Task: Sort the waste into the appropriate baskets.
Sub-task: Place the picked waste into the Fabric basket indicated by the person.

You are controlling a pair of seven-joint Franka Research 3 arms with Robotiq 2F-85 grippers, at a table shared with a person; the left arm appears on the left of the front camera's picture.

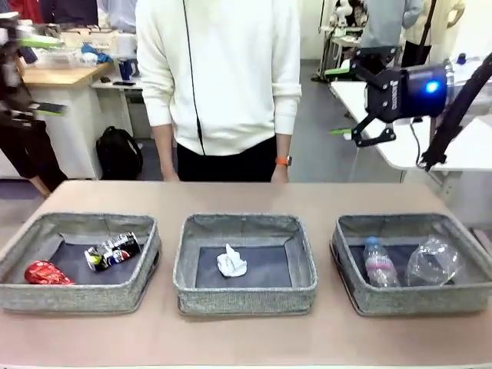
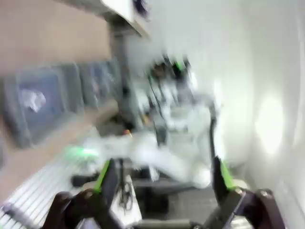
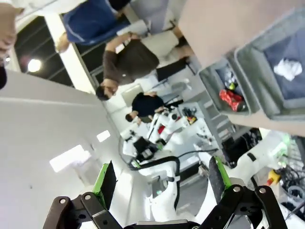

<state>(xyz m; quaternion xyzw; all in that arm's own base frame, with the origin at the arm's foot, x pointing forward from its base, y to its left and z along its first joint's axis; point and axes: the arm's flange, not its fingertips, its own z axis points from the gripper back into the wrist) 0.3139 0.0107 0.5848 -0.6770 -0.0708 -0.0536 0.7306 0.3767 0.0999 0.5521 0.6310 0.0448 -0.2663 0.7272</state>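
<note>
Lying in the baskets, the waste sits apart from both wide-open, seemingly empty grippers.

Readable text: ROBOTIQ on the right gripper.
Pink-labelled clear bottle: label print too small to read.
Dark multicoloured can: coloured print, no legible letters.
Red can: crushed, no legible marking.

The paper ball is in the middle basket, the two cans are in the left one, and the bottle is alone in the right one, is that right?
Not quite. The front view shows the bottle shares the right basket with a clear plastic container. The rest holds.
</note>
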